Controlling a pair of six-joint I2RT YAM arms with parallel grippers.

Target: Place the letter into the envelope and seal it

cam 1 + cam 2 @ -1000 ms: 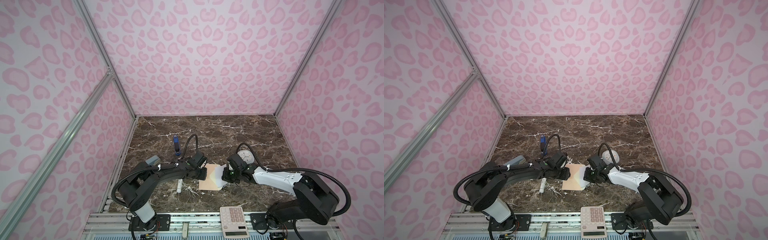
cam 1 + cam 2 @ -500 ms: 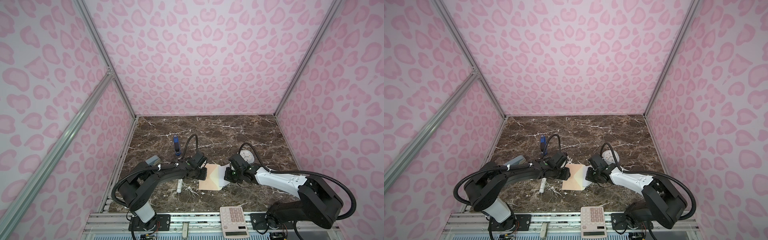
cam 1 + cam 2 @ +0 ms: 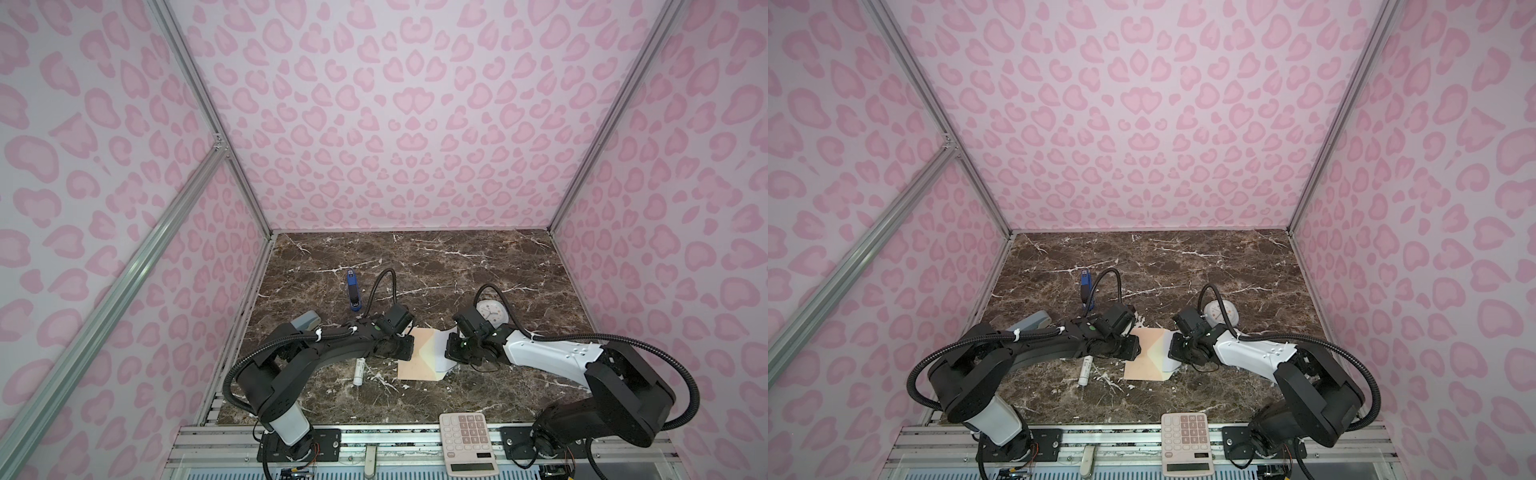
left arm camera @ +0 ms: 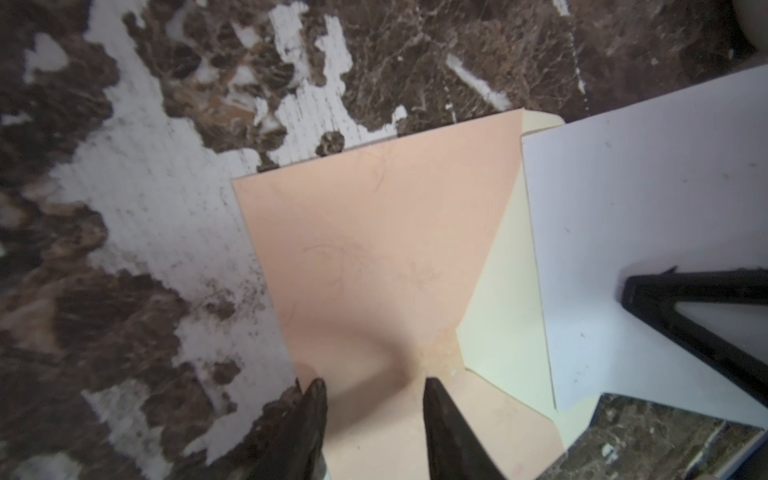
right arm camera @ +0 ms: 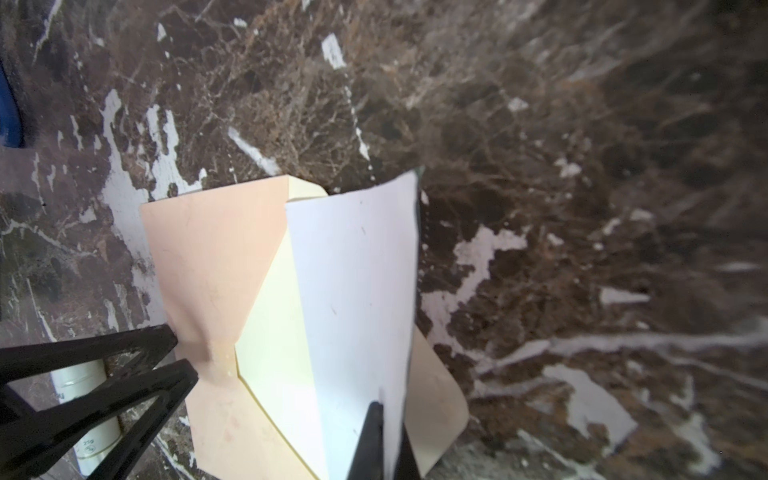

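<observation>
**Right wrist view: letter pinched at the envelope's mouth**

Your right gripper [image 5: 388,446] is clamping fully down on the letter [image 5: 353,291], with a thin finger on each face of the white sheet. The sheet is curving up from that grip (a sliver of green border is showing along its outer edge). Its leading edge is lying across the cream inside of the envelope [image 5: 208,257], just short of the peach front panel.

The envelope is lying flat on the marble table [image 3: 457,266], and its pointed flap [image 5: 436,399] is spreading open under the letter. Your left gripper [image 4: 374,386] is standing partly open, with bare peach paper showing in the gap. Both of its tips are pressing down on the envelope close to its outer edge, where the paper is dimpling.

In both top views your left arm [image 3: 316,357] and right arm [image 3: 548,353] are reaching low over the table from opposite sides. Their wrists are facing each other, with the envelope lying between them.
</observation>
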